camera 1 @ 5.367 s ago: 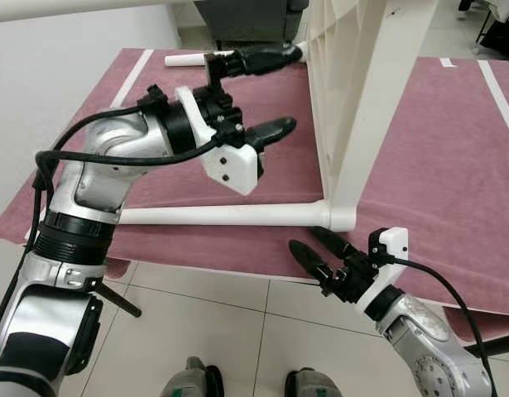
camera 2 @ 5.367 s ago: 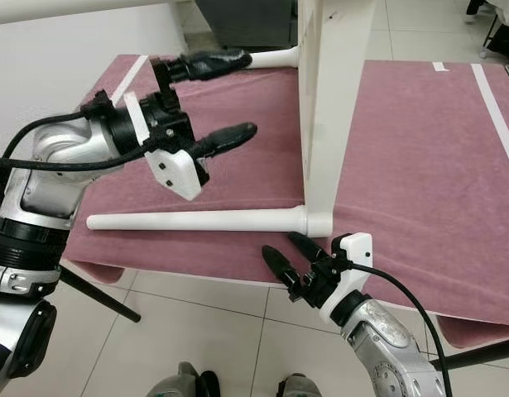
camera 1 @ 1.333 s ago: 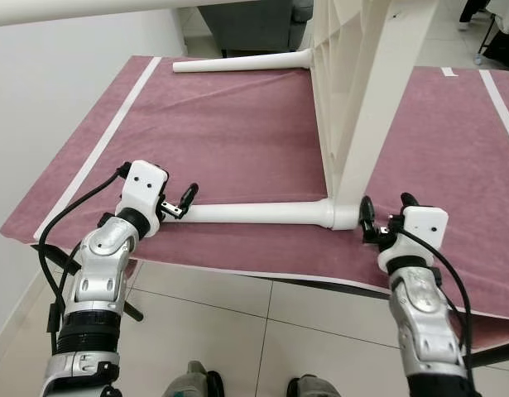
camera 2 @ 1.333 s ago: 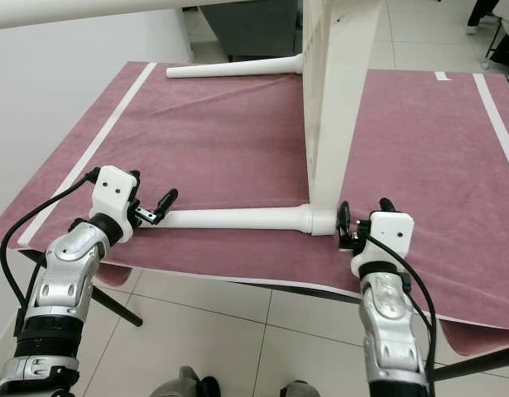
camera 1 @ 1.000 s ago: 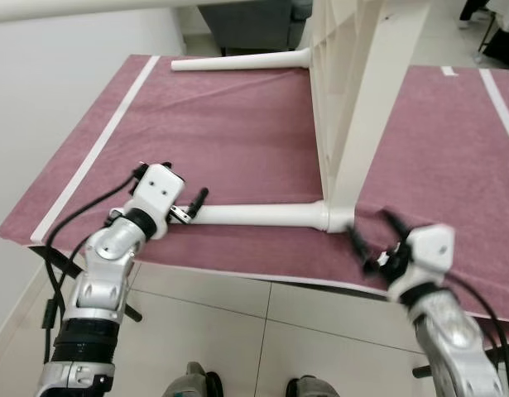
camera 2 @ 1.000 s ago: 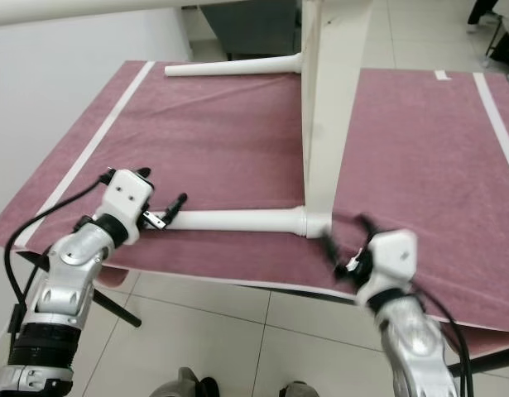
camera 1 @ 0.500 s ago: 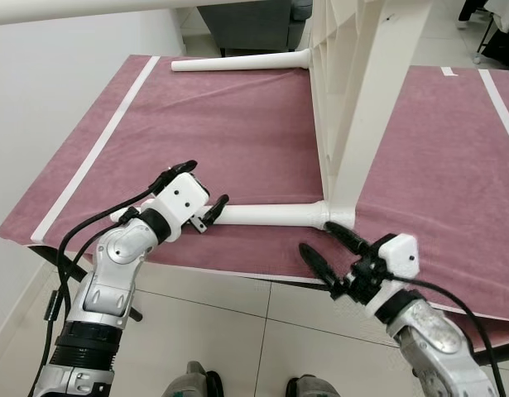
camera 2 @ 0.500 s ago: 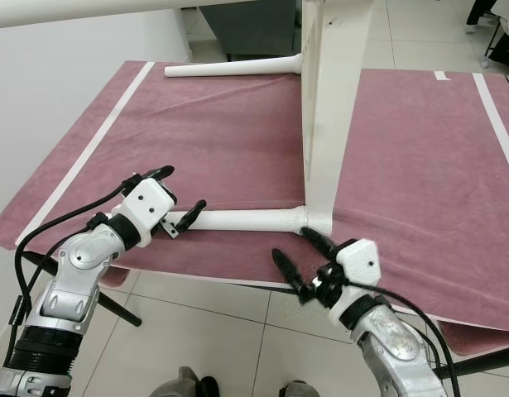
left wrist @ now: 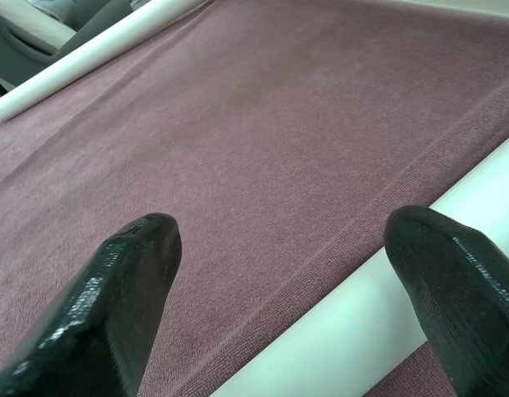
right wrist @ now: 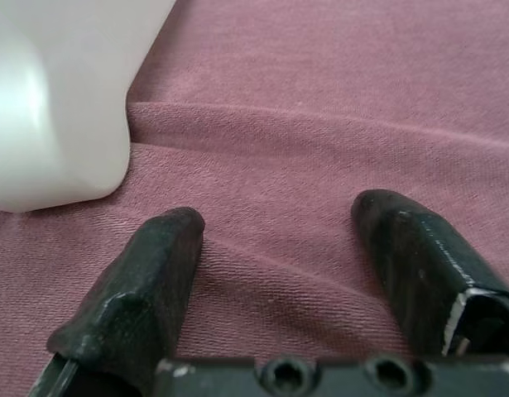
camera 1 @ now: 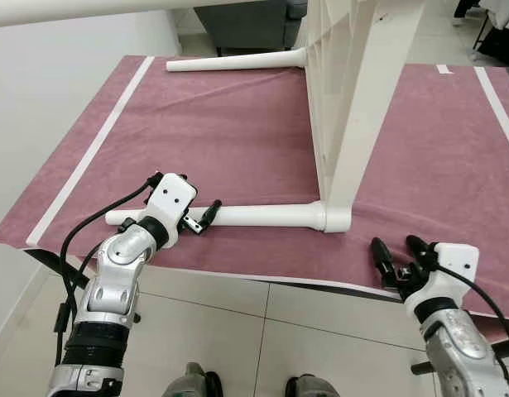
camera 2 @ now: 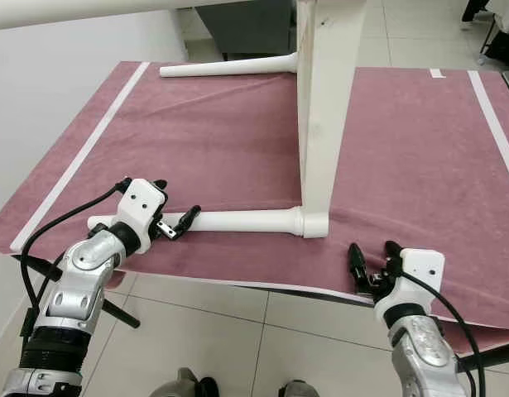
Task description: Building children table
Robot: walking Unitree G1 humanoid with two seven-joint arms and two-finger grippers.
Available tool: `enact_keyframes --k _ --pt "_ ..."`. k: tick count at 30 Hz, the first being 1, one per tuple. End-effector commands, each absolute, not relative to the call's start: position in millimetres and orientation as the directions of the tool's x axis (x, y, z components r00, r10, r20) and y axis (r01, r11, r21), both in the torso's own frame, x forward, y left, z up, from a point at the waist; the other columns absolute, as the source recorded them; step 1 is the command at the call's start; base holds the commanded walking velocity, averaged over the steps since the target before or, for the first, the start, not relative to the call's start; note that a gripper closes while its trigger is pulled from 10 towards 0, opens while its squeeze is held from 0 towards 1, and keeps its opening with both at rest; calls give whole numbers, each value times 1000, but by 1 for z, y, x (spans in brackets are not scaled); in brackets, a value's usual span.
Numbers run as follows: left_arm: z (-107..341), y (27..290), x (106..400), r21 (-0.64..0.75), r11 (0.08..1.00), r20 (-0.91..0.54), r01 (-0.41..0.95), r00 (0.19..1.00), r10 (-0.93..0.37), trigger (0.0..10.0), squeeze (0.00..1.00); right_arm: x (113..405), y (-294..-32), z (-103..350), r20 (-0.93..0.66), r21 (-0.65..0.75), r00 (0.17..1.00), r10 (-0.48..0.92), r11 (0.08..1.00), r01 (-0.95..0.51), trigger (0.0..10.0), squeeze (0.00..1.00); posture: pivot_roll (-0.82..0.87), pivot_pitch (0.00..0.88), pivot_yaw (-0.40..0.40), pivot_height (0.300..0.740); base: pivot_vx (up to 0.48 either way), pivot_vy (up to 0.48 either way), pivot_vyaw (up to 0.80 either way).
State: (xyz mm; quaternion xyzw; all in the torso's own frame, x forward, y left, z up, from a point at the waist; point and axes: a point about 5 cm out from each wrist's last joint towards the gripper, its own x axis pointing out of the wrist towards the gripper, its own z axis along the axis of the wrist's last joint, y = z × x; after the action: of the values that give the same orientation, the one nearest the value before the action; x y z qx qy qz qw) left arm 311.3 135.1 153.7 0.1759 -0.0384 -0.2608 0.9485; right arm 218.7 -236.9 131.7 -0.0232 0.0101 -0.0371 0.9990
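Two white table legs show on the worktop (camera 1: 237, 124), which is draped in a maroon cloth (camera 2: 213, 141) with two white stripes, one along its left side and one along its right. One white children's table (camera 1: 353, 91) stands on its side at centre, its slab top upright on edge. Near leg (camera 1: 254, 216): lies flat, pointing left from the lower corner of the table top, close to the near edge of the worktop. Far leg (camera 1: 237, 61): also horizontal, pointing left from the far corner.

Two claws in view. Left claw (camera 1: 198, 217): at the left part of the near leg, fingers spread, one over the tube and the other over bare cloth; the left wrist view has the white tube passing under one finger (left wrist: 453, 289) with bare cloth between the tips, so no grip on it that can be made out. Right claw (camera 2: 371, 258): at the near edge of the worktop, right of the table's lower corner and apart from it, fingers spread over bare cloth. The right wrist view puts the rounded white corner (right wrist: 64, 99) just beyond one fingertip (right wrist: 167, 248), not touching.

Grey tiled floor (camera 1: 262, 331) below the near edge.
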Motion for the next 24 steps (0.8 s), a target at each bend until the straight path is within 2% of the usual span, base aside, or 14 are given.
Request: enact_keyframes --k 1,7,16,19,24 --pt "152 148 317 327 893 20 310 942 -335 10000 0 222 -231 127 -34 -49 997 -76 996 74 10000 0 -109 103 111 740 0 292 0" --pt "152 147 320 307 903 17 300 947 -320 10000 0 233 -216 134 12 -53 998 -56 997 57 10000 0 -108 102 109 740 0 480 0" --pt "151 148 322 307 907 12 289 951 -308 10000 0 233 -215 133 14 -66 998 -62 996 63 10000 0 -111 102 108 740 0 472 0" --pt "151 148 323 320 904 8 284 953 -302 10000 0 233 -215 133 16 -69 998 -65 995 66 10000 0 -112 102 109 740 0 0 0" --pt "151 146 324 333 897 7 289 951 -309 10000 0 233 -216 133 10 -73 997 -77 994 77 10000 0 -115 103 112 740 0 0 -800"
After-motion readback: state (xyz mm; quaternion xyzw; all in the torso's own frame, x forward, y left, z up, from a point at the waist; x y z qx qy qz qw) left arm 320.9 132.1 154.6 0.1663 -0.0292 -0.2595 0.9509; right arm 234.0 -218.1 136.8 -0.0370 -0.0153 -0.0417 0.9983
